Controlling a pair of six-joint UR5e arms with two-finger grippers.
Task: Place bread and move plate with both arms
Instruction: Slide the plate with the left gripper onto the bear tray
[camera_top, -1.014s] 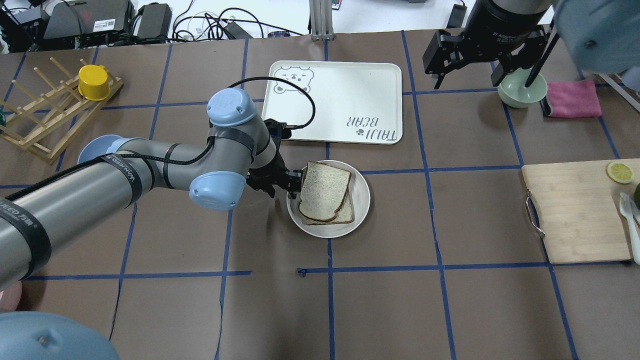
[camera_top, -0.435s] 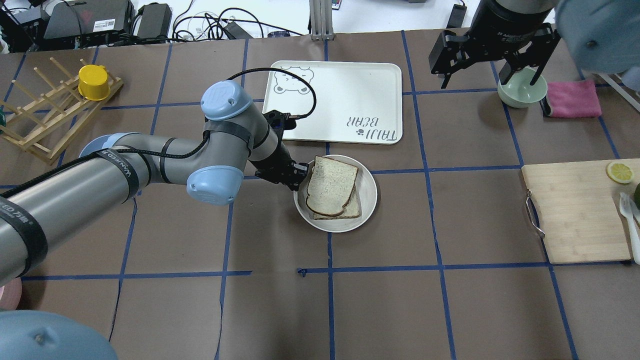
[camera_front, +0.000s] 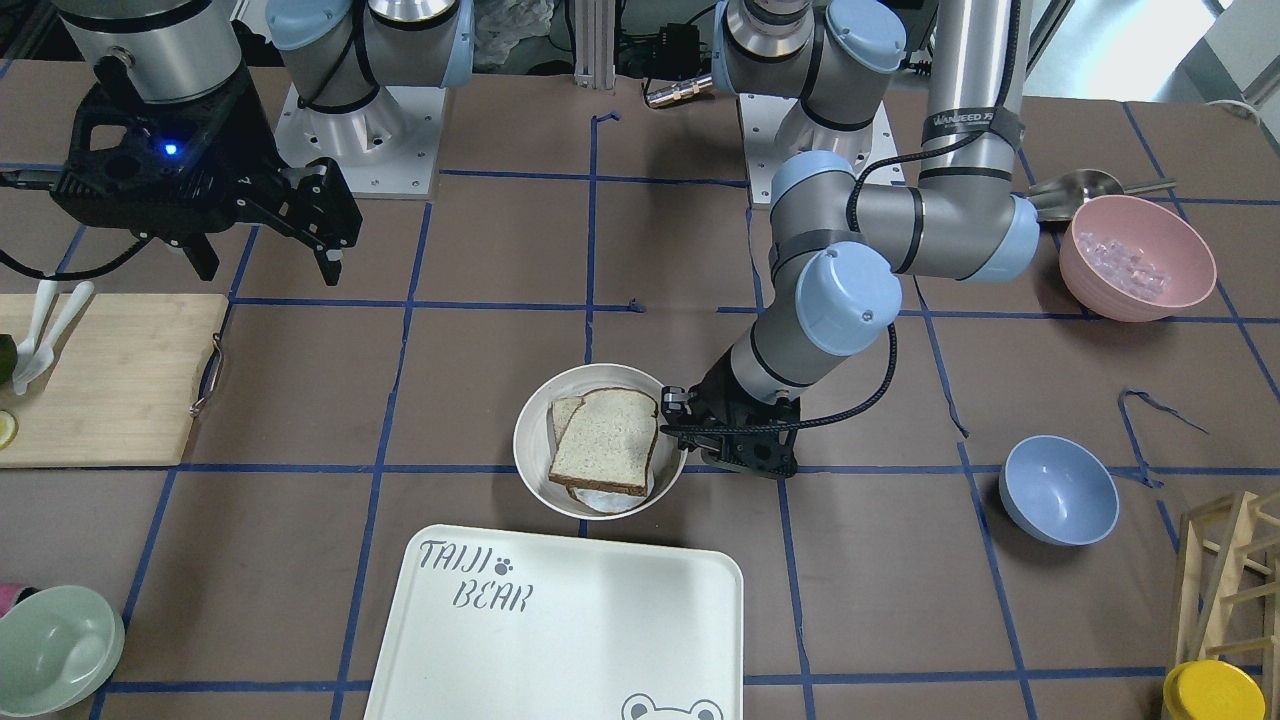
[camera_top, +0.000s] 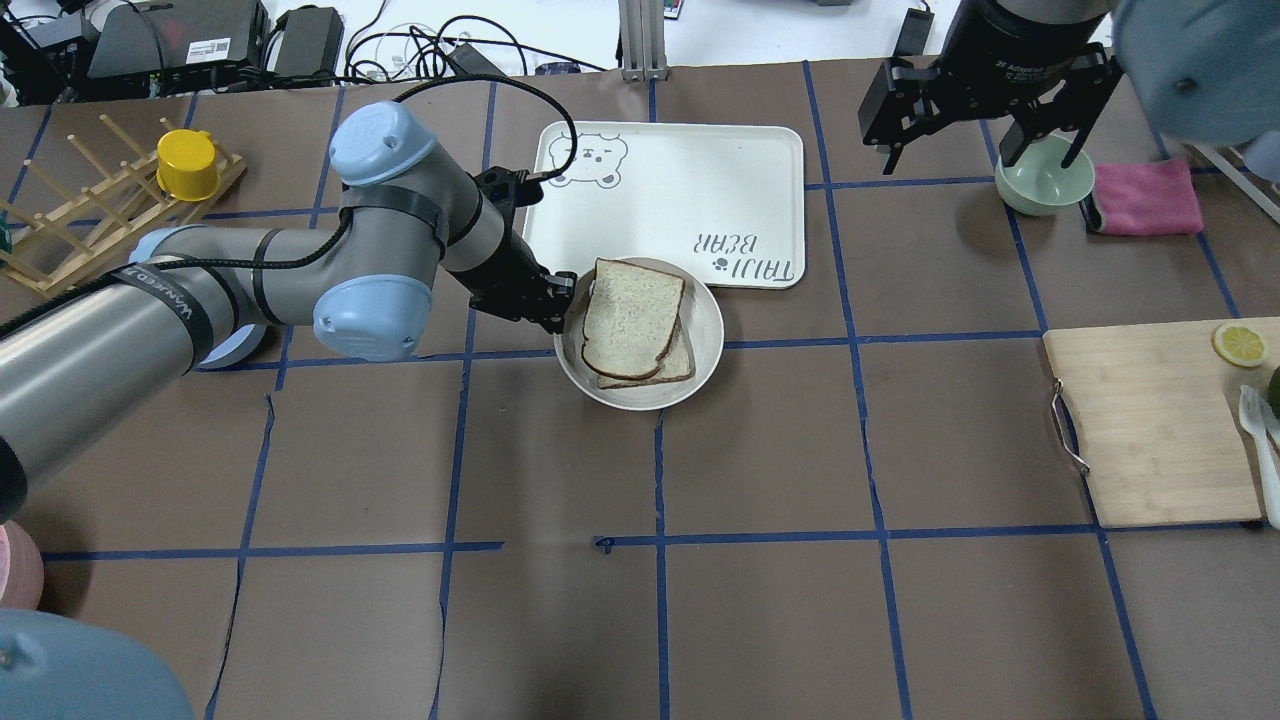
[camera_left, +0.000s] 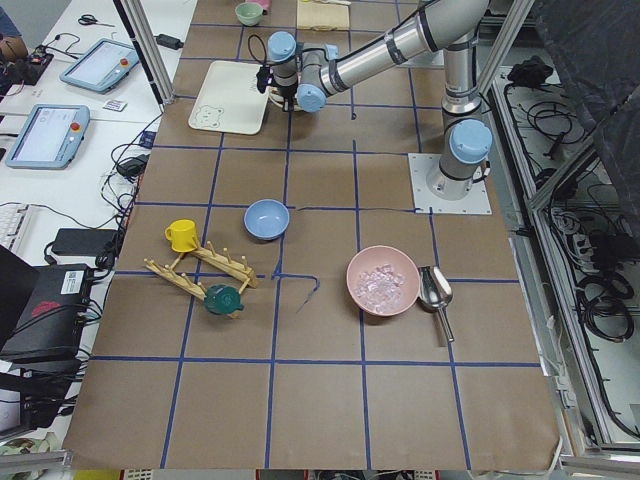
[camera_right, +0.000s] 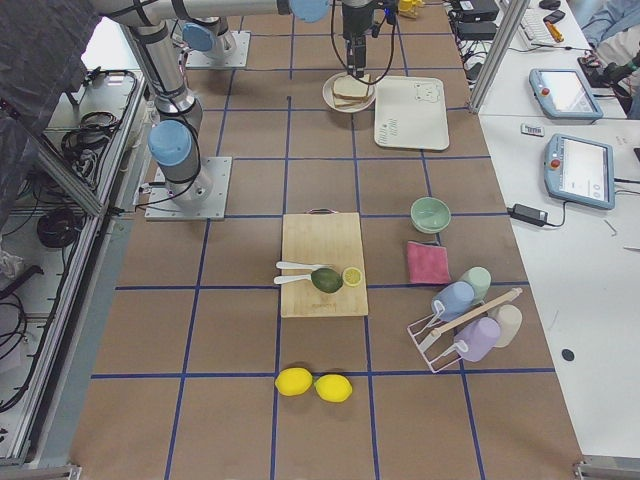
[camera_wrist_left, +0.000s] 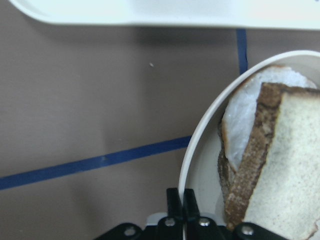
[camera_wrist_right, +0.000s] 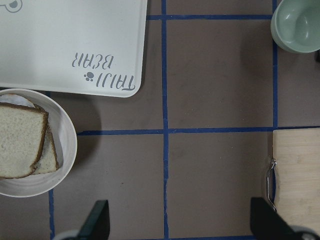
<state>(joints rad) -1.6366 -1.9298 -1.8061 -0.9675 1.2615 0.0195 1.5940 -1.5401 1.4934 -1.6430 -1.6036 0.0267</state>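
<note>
The round cream plate (camera_top: 703, 350) carries the speckled, dark-crusted bread (camera_top: 630, 318), which lies on top of a smaller pale slice. My left gripper (camera_top: 565, 300) is shut on the plate's left rim; in the left wrist view its fingertips (camera_wrist_left: 176, 204) pinch the rim (camera_wrist_left: 200, 145) beside the bread (camera_wrist_left: 285, 165). In the overhead view the plate's far rim reaches the near edge of the white TAIJI BEAR tray (camera_top: 690, 190). The plate (camera_front: 530, 450), bread (camera_front: 607, 442) and left gripper (camera_front: 672, 425) also show in the front view. My right gripper (camera_top: 975, 140) is open and empty, high at the back right.
A green bowl (camera_top: 1045, 180) and a pink cloth (camera_top: 1145, 195) lie under and beside the right gripper. A wooden cutting board (camera_top: 1150, 420) lies at the right. A blue bowl (camera_front: 1058, 490), a pink bowl (camera_front: 1135, 255) and a drying rack (camera_top: 100, 220) with a yellow cup stand on the left arm's side.
My left arm has carried the plate with the bread away from the robot and a little left, up to the tray's near edge. The right gripper has hardly moved.
</note>
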